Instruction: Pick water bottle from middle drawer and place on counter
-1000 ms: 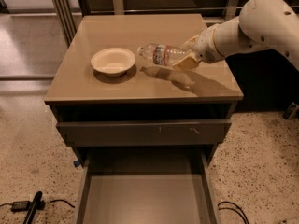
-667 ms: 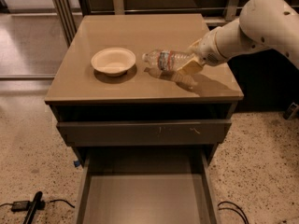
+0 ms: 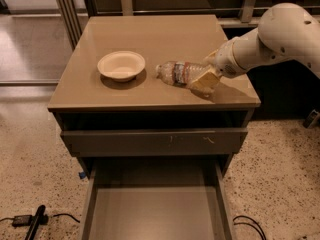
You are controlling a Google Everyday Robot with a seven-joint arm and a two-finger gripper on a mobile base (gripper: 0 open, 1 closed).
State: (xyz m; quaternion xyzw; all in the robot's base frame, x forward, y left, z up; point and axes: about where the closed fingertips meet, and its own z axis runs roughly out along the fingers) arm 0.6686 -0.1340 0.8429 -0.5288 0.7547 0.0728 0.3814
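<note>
Since a moment ago the water bottle [image 3: 179, 73] has come down and a little toward the front edge of the surface [image 3: 150, 34], and it now lies nearly flat right of centre in the frame, with its white cap pointing left at the bowl [image 3: 121, 65]. The bowl has not moved and sits apart from the cap. The tool [image 3: 201, 75] is clamped on the base end of the bottle, one tan finger above it and one below, and the white arm [image 3: 280, 34] reaches in from the upper right as before, only lower.

From here I cannot tell whether the bottle is touching the surface or hanging just over it; a dark shadow lies close under it and under the lower finger. The bottle's base is hidden inside the tool, and the label shows only as a darker band near the middle.

Below the top, the drawer with the scratched front [image 3: 155, 141] is pushed in. The middle drawer [image 3: 155, 214] is pulled out beneath it, its grey floor bare, and its front is cut off by the bottom of the frame. The arm runs out of the frame on the right. At lower left a black object with a cord [image 3: 35, 223] lies on the speckled floor, too dark to make out, and a loop of cable [image 3: 250, 226] shows at lower right
</note>
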